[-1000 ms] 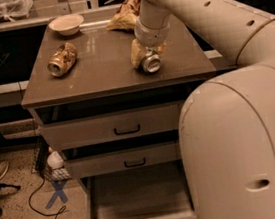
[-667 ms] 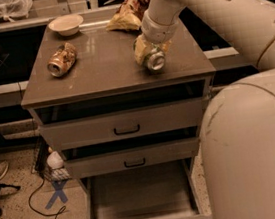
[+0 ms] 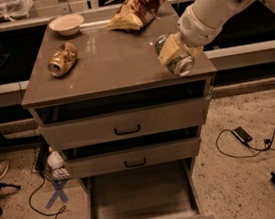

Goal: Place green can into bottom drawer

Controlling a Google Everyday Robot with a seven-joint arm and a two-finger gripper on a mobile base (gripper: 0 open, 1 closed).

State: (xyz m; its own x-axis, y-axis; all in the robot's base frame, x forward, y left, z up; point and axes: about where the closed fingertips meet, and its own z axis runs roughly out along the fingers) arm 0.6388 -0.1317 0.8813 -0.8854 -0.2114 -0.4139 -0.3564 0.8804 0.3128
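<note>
The green can [image 3: 173, 55], greenish-white with a shiny silver end facing me, is held tilted at the front right edge of the cabinet top [image 3: 111, 59]. My gripper [image 3: 179, 43] is shut on the green can, with the white arm reaching in from the upper right. The bottom drawer [image 3: 142, 201] is pulled open below, and its flat floor is bare. The gripper and can are high above the drawer, toward its right side.
A tan-brown can [image 3: 63, 60] lies on its side at the left of the top. A white bowl [image 3: 67, 24] and a chip bag [image 3: 137, 8] sit at the back. Two upper drawers with black handles [image 3: 127, 130] are slightly open. Cables lie on the floor.
The gripper has lifted the green can off the cabinet top and carried it right and forward to the front right edge. The arm fills less of the view.
</note>
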